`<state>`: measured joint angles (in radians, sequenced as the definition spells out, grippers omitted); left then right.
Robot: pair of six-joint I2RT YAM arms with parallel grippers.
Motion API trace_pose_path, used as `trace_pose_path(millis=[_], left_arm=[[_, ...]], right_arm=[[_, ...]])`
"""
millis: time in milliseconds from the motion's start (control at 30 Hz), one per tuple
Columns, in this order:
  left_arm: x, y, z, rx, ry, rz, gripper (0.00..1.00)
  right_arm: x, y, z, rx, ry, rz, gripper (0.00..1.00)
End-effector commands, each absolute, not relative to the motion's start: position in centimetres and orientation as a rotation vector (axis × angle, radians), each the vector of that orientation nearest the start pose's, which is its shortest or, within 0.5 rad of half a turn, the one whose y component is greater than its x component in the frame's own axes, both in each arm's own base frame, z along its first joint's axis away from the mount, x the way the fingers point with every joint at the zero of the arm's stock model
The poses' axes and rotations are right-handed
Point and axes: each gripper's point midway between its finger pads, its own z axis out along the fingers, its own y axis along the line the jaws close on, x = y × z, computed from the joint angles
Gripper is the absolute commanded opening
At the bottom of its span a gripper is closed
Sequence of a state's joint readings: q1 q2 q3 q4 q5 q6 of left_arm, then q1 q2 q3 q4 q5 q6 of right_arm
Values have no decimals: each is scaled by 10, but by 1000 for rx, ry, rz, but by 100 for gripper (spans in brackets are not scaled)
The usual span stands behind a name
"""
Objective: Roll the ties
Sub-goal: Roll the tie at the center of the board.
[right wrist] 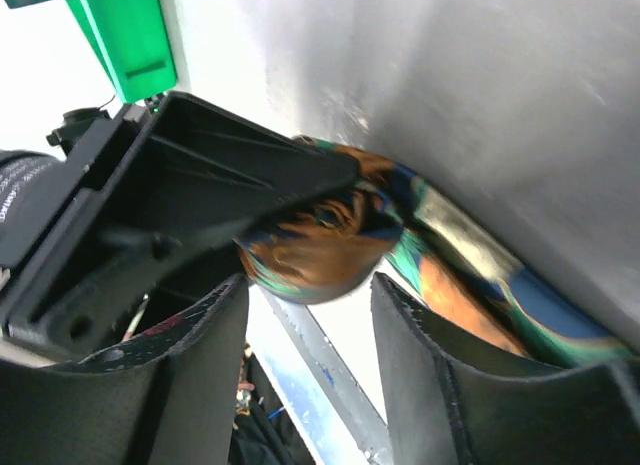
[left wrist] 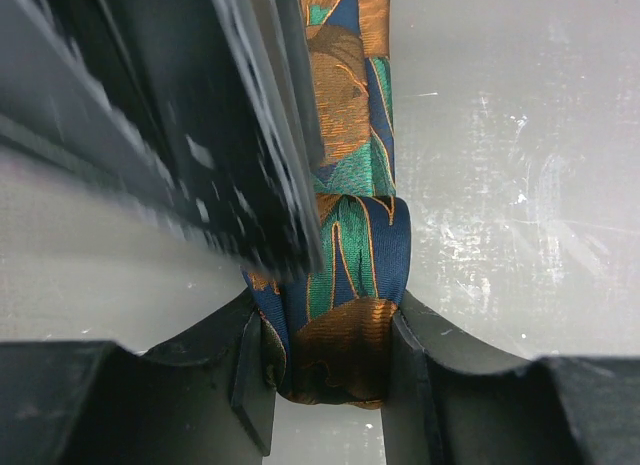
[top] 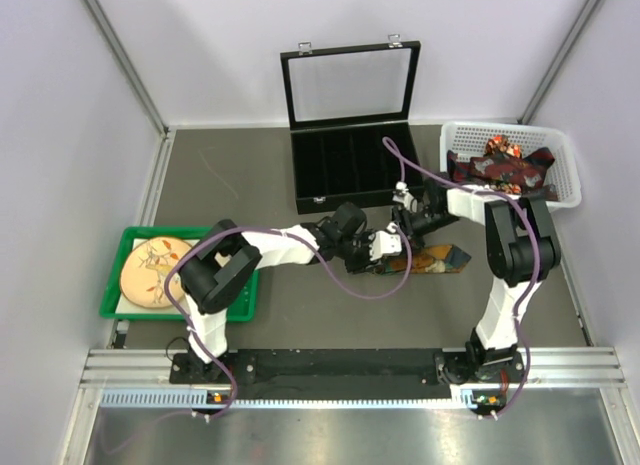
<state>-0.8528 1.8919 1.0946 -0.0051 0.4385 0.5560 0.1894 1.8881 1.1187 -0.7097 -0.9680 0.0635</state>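
A tie patterned in orange, blue and green lies on the table in front of the black case. My left gripper is shut on its rolled end; in the left wrist view the fingers press on both sides of the roll, and the rest of the tie runs away from it. My right gripper is just above that spot. In the right wrist view its jaws are open and empty, with the roll just past the fingertips. More ties lie heaped in the white basket.
The open black case with compartments stands just behind the grippers. The white basket is at the back right. A green tray with a decorated plate is at the left. A metal rail runs along the near edge.
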Motion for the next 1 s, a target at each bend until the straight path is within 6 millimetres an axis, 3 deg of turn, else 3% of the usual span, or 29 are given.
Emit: trace_pose_path(millis=[0,67,133,200,333,467,533,700,967], left_arm=[[255,-345,-13,1784,1925,-523,39],[253,-344,-15,1791,1950,-531,40],[252,-345,-15,1790,1949,-545,43],[250,-346,-13,1792,1941,-562,45],[245,-348,-5,1775,1894,-651,60],[251,-357,17,1653,1818,-841,72],[263,-364,34,1561,1744,-904,74],[265,-385,62,1460,1537,-1058,76],[260,-413,67,1369,1453,-1188,80]], right_arm=[[258,216,60,-311,2767,1548,49],[256,218,53,-331,2780,1531,46],[259,217,46,-346,2795,1485,33],[259,210,32,-336,2862,1402,0],[260,195,17,-324,2921,1279,0],[263,182,9,-304,2951,1183,0],[262,177,6,-303,2964,1145,0],[265,162,-7,-278,3010,1000,0],[273,152,-12,-272,3007,879,0]])
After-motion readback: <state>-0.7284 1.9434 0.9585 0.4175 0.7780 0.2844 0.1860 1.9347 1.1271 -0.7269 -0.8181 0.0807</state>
